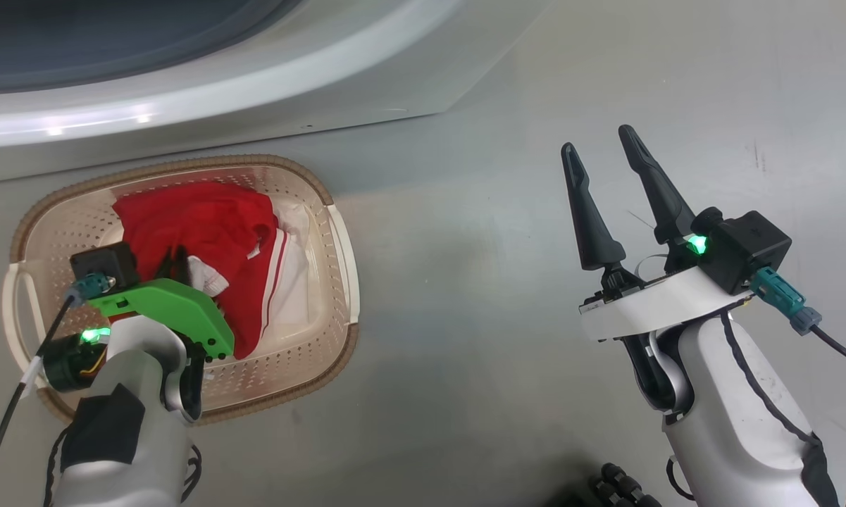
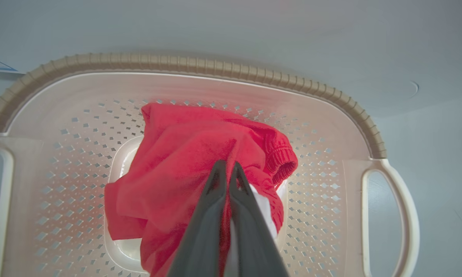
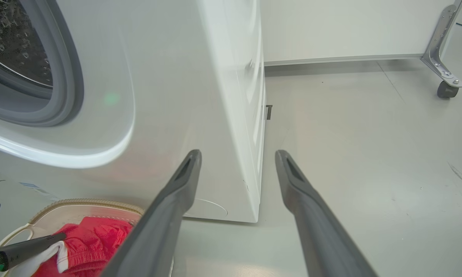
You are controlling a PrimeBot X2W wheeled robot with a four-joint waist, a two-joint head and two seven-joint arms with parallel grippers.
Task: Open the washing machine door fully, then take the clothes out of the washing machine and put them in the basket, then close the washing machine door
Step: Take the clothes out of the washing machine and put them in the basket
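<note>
The left gripper (image 2: 227, 166) reaches down into the basket (image 1: 183, 163), its two dark fingers pressed together. They are pinched on the clothes (image 2: 177, 173). In the left wrist view a strip of red cloth and a white panel run up between the fingers, so the grip is on the fabric itself.

The clothes lie inside the basket, a crumpled red heap with a ribbed cuff to the right of the fingertips and white cloth below it. The heap spreads out to the left of and beyond the gripper and covers much of the basket's bottom. In the head view the red cloth fills the middle of the basket. A white part with thin stripes lies to its right, against the perforated wall.

The basket stands on the grey floor (image 1: 465, 282) just in front of the washing machine (image 1: 253, 91), close to its lower front edge. In the right wrist view the machine's grey drum seal (image 3: 67, 77) shows at the upper left.

The right gripper (image 1: 599, 141) hangs over bare floor, well apart from the basket. Its fingers are spread wide with nothing between them. In its wrist view they point past the machine's front corner.
</note>
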